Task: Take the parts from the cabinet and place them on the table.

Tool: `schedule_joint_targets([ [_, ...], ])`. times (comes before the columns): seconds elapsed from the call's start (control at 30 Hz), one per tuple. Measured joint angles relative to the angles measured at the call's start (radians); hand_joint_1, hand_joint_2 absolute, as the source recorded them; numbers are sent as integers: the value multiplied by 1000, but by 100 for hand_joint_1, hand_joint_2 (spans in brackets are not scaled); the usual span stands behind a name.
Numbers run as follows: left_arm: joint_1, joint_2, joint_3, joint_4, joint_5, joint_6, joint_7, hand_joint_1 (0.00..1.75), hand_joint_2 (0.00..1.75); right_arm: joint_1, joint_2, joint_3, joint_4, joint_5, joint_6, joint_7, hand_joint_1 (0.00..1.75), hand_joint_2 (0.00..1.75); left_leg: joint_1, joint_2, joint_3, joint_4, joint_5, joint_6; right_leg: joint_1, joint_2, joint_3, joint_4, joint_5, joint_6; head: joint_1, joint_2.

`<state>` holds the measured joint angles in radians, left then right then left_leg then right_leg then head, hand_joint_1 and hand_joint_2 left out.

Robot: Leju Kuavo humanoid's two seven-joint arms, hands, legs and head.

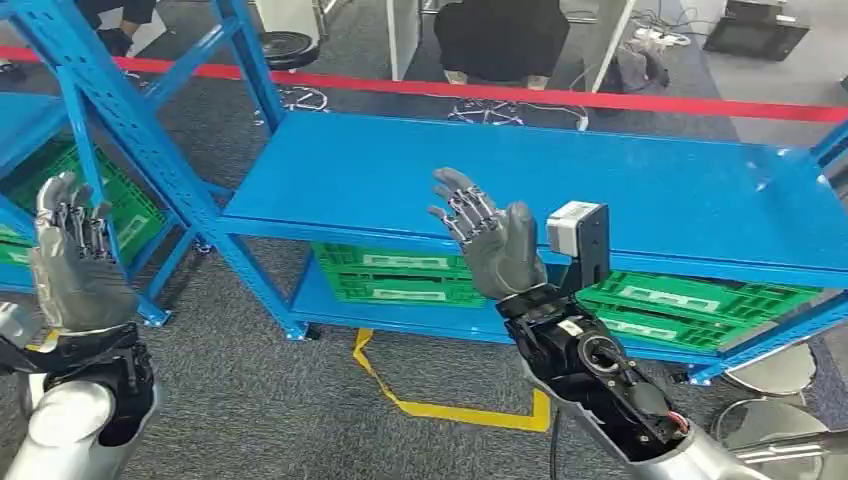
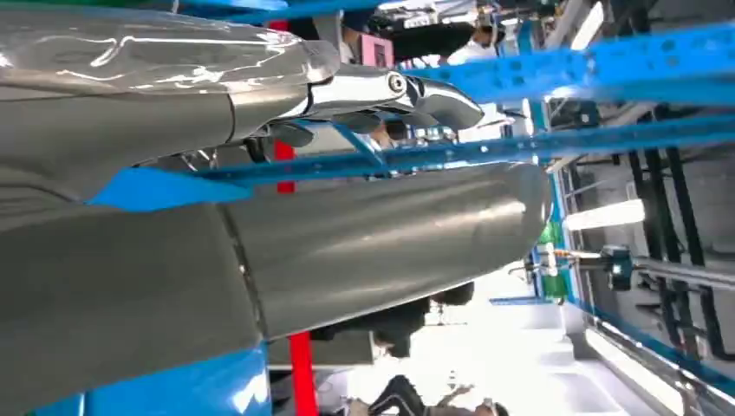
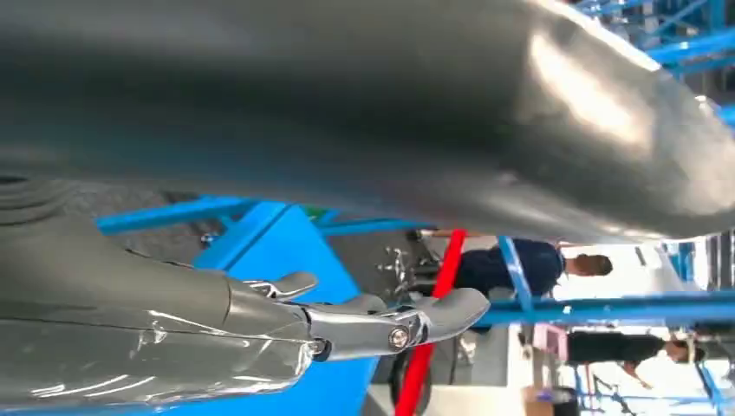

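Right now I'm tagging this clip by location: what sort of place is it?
Probably a workshop or warehouse test area: blue steel shelving, green plastic crates on its lower level, and a red barrier tape across the floor.

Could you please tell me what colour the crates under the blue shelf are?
The crates are green, clearest in the head view.

green crates half hidden under blue shelf; seated person cut off by top edge
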<state>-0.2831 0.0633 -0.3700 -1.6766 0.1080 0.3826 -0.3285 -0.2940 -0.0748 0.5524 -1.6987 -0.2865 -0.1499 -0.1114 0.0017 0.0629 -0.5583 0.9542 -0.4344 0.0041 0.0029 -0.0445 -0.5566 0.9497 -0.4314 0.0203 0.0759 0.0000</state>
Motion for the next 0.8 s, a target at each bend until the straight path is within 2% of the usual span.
schedule_joint_targets([
  [0.03, 1, 0, 0, 0, 0, 0, 0, 0, 0, 1, 0, 0, 0, 0, 0, 1, 0, 0, 0, 6, -2, -2, 3, -5, 0, 4, 2, 7, 0, -7, -3, 0],
  [0.1, 1, 0, 0, 0, 0, -3, 1, 0, 0, 3, 0, 0, 0, 0, -2, 0, 0, 0, 0, 27, 1, -2, 2, -14, 2, 25, -3, 4, 4, -17, -8, 0],
  [0.13, 0, 0, 0, 0, 0, -5, 1, 0, 0, 3, 0, 0, -1, 0, -2, 1, 0, 0, 3, 23, -1, 2, -9, -21, -5, 34, 6, -4, 9, -25, -10, 0],
  [0.17, 0, 0, 1, -1, 0, -5, 1, 0, 0, 0, 0, 0, -2, 0, -1, -2, 0, 0, 7, -14, -10, 31, -29, -26, -4, 41, 6, -5, 11, -28, -16, 0],
  [0.2, 0, 0, 1, -2, 0, -5, 1, 0, 0, -2, 0, 0, -2, 0, -2, 0, 0, 0, 8, -40, -43, 100, -65, -28, -5, 46, 5, -5, 11, -34, -22, 0],
  [0.23, 2, 0, 1, -1, 0, -5, 2, 0, 0, -1, 0, 0, -2, 0, -1, 0, 0, 0, 8, -51, -92, 197, -106, -30, -5, 55, 4, -5, 11, -37, -30, 0],
  [0.27, 4, 1, 2, -1, 0, -5, 2, 0, 0, 2, 0, 1, -2, 0, -1, 0, 0, 0, 8, -56, -136, 280, -135, -32, -3, 62, 4, -5, 11, -39, -35, 0],
  [0.3, 6, 1, 3, -1, 0, -5, 2, 0, 0, 3, 0, 1, -1, 0, -1, 1, 0, 0, 8, -57, -169, 336, -144, -32, -2, 72, 4, -5, 11, -39, -40, 0],
  [0.33, 6, 1, 3, -1, 0, -5, 3, 0, 0, 4, 0, 1, -1, 0, -1, 1, 0, 0, 7, -57, -176, 338, -130, -30, -1, 81, 4, -4, 11, -39, -42, 0],
  [0.37, 6, 0, 3, -1, 0, -5, 3, 0, 0, 3, 0, 1, -1, 0, -1, 1, 0, 0, 7, -58, -160, 295, -95, -27, -1, 91, 5, -4, 11, -39, -44, 0],
  [0.4, 5, 0, 3, -2, 0, -5, 3, 0, 0, 3, 0, 1, -1, 0, -1, 1, 0, 0, 7, -61, -122, 210, -46, -22, -1, 102, 6, -3, 11, -39, -47, 0],
  [0.43, 5, 0, 3, -2, 0, -5, 3, 0, 0, 3, 0, 1, -1, 0, -2, 1, 0, 0, 7, -77, -70, 101, 6, -16, -1, 112, 8, -3, 11, -38, -50, 0],
  [0.47, 4, 0, 4, -2, 0, -5, 3, 0, 0, 2, 0, 1, -1, 0, -2, 0, 0, 0, 8, -115, -35, 21, 28, -10, -3, 119, 6, -3, 10, -37, -52, 0],
  [0.5, 3, 0, 4, -2, 0, -5, 2, 0, 0, 2, 0, 1, -1, 0, -2, 0, 0, 0, 10, -121, -27, 0, 22, -10, 5, 128, 0, 3, 8, -32, -52, 0],
  [0.57, 2, 0, 4, -2, 0, -6, 2, 0, 0, 4, 0, 1, -1, 0, -2, 1, 0, 0, 3, -107, -27, 2, 22, -7, -4, 141, -3, 0, 10, -23, -49, 0],
  [0.6, 1, 0, 4, -2, 0, -6, 2, 0, 0, 4, 0, 0, -1, 0, -2, 1, 0, 0, 4, -100, -26, 1, 22, -2, -7, 148, -3, -3, 12, -16, -52, 0],
  [0.63, 0, 0, 4, -2, 0, -6, 2, 0, 0, 3, 0, 0, -2, 0, -2, 0, 0, 0, 10, -92, -21, -10, 27, 5, -1, 147, -5, -1, 9, -10, -50, 0],
  [0.67, -1, -1, 4, -2, 0, -6, 3, 0, 0, 3, 0, 0, -2, 0, -2, 0, 0, 0, 11, -84, -15, -15, 28, 8, -1, 100, -18, 20, -10, -7, -47, 0],
  [0.7, -2, -1, 4, -2, -1, -7, 2, 0, 0, 1, 0, 0, -2, 1, -2, 0, 0, 0, 11, -78, -13, -16, 27, 13, -1, 71, -42, 78, -48, -3, -38, 0],
  [0.77, -3, -1, 4, -2, -2, -8, 3, 0, 0, 4, 0, 0, -2, 5, -6, 0, 0, 0, 11, -66, -13, -16, 25, 15, -8, 58, -120, 252, -125, 6, -33, 0],
  [0.8, -3, -1, 4, -2, -3, -8, 3, 0, 0, 6, 0, 0, -2, 5, -6, 0, 0, 0, 11, -61, -13, -15, 25, 15, -12, 56, -151, 317, -143, 10, -30, 0],
])
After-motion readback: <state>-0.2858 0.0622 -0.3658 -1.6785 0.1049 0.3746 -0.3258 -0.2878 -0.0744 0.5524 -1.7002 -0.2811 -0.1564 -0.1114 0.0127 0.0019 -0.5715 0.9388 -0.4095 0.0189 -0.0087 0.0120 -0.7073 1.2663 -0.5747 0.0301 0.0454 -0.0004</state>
